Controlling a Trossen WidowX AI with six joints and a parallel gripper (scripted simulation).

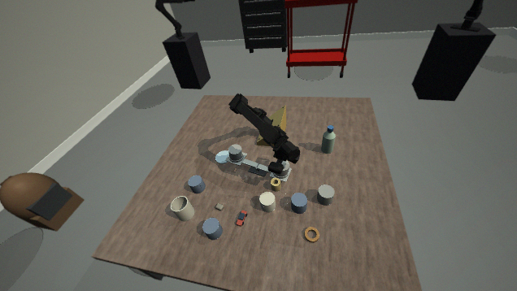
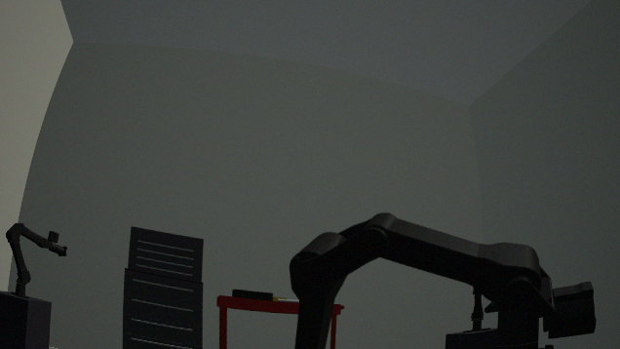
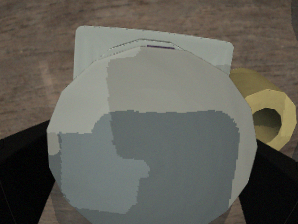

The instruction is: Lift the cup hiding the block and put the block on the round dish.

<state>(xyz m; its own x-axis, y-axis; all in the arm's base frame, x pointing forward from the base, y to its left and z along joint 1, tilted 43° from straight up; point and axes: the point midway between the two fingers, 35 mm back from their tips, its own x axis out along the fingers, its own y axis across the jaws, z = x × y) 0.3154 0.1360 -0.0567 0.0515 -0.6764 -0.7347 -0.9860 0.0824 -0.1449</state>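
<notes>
My gripper (image 1: pixel 283 165) (image 3: pixel 151 133) is shut on the grey cup (image 1: pixel 286 170) (image 3: pixel 175 85) at the right end of the balance in the top view. In the wrist view the fingers press its two sides, and the pale square end plate (image 3: pixel 90 45) shows behind it. A thin purple line shows at the cup's far rim. The other grey cup (image 1: pixel 235 154) stands on the left end of the balance (image 1: pixel 249 163). The pale blue round dish (image 1: pixel 221 158) lies just left of that cup. A small block lies just left of the toy car. The exterior view shows only the upper arm.
A yellow tube (image 1: pixel 275 187) (image 3: pixel 288 112) is close beside the held cup. A yellow wedge (image 1: pixel 281 119) stands behind the arm, a bottle (image 1: pixel 328 143) to the right. Several other cups, a toy car (image 1: pixel 241 218) and an orange ring (image 1: pixel 306 234) are nearer the front.
</notes>
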